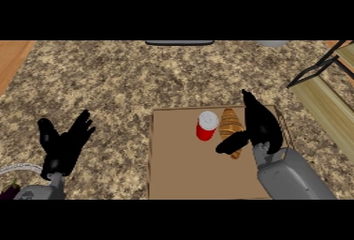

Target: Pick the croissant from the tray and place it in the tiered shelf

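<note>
Speckled brown stone covers the counter [124, 79] we look down on, with a strip of orange wood along its far left edge. At the lower left we see our left hand [62, 150] resting open, fingers straight and spread upward, touching nothing; a small dark purple thing [10, 190] shows just beside its forearm at the bottom corner, too little of it in view for us to name.

Moving right, we come to the tray [180, 173], a flat brown board lying square on the counter. Near its upper right part stands a red can [206, 126] with a white top, and just beside the can on its right lies the croissant [230, 124], golden brown and lengthwise, pointing away from us. It is still on the tray.

Our right hand [261, 129] is at the croissant's right side, fingers long and nearly straight pointing away, the thumb reaching left across the croissant's near end. The hand is fairly wide, and we see it against the croissant, not curled round it. The can stands close on the other side of the croissant, leaving little room there.

Farther right, at the edge, we see the tiered shelf [325, 101], pale wooden boards in a thin black frame, well apart from the tray.
</note>
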`<state>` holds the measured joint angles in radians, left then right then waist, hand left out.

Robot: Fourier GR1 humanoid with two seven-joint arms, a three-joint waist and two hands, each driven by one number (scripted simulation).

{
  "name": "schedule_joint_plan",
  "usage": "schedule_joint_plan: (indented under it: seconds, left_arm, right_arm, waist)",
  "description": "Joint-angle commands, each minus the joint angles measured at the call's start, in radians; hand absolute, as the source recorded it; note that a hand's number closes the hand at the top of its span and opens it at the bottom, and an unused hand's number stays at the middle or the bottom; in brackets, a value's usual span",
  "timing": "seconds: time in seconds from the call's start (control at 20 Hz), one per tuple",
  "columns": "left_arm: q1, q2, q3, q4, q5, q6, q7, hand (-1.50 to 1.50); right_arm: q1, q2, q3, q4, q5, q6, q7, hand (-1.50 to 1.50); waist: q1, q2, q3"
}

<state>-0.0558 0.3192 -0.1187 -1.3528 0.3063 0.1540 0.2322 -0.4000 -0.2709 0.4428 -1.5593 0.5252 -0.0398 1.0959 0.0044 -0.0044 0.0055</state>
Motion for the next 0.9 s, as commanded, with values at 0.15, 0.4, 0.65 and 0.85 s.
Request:
schedule_joint_plan:
  seconds: [0.15,0.4,0.65,0.85]
  left_arm:
    - [0.044,-0.017,0.009,0.028,-0.009,-0.041,-0.014,0.00]
    - [-0.018,0.034,0.086,0.033,0.009,-0.079,0.038,0.00]
    - [0.033,-0.024,0.052,-0.036,-0.044,-0.069,0.043,0.00]
    - [0.027,-0.034,0.087,-0.015,-0.057,-0.092,0.032,0.00]
  right_arm:
    - [0.019,0.061,-0.020,0.118,0.099,-0.015,0.036,-1.50]
    - [0.022,0.079,-0.057,0.166,0.162,-0.007,-0.013,-1.50]
    - [-0.029,0.153,-0.126,0.269,0.205,-0.041,-0.102,-1.50]
    - [-0.040,0.185,-0.159,0.337,0.245,-0.060,-0.177,-1.50]
  waist:
    - [0.000,0.005,-0.006]
    - [-0.002,0.005,-0.006]
    - [0.002,0.005,-0.005]
    - [0.001,0.005,-0.005]
